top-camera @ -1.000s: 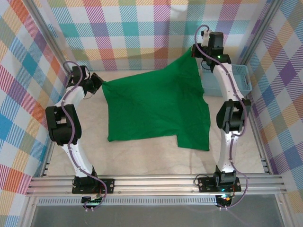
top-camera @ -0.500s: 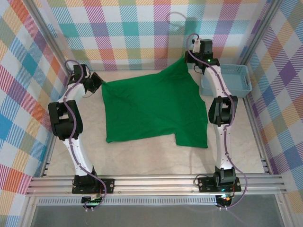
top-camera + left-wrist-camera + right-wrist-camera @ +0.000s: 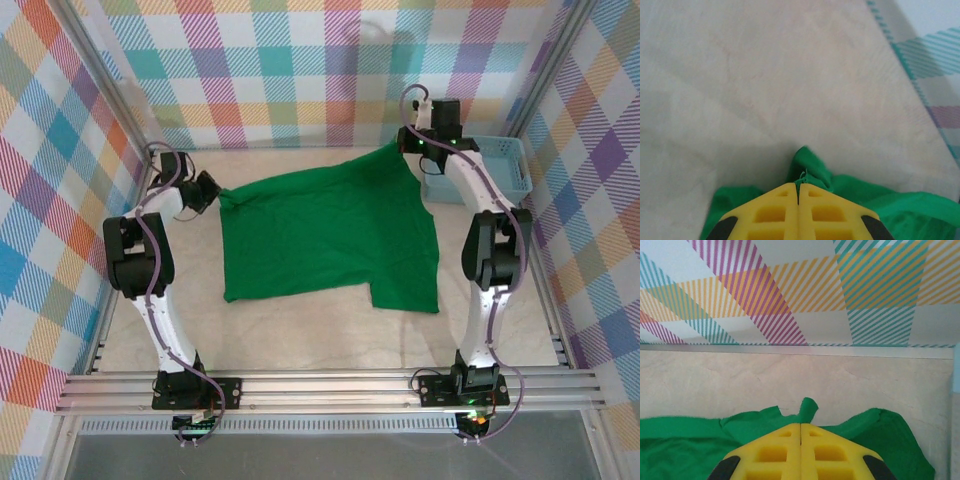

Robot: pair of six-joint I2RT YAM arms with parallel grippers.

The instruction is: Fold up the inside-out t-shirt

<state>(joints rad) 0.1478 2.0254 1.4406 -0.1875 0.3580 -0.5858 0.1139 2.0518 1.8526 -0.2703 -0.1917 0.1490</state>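
Outstretched left end effector [image 3: 798, 186], right end effector [image 3: 800, 426] pinch t-shirt [image 3: 330, 230], seemingly.

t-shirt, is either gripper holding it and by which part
Both. The left gripper is shut on the far-left corner of the green t-shirt, and the right gripper on its far-right corner.

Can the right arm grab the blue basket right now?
Probably not yet. Its tool is shut on a corner of the green t-shirt, so it would have to let go first. The basket sits close beside that arm, so reaching it looks easy.
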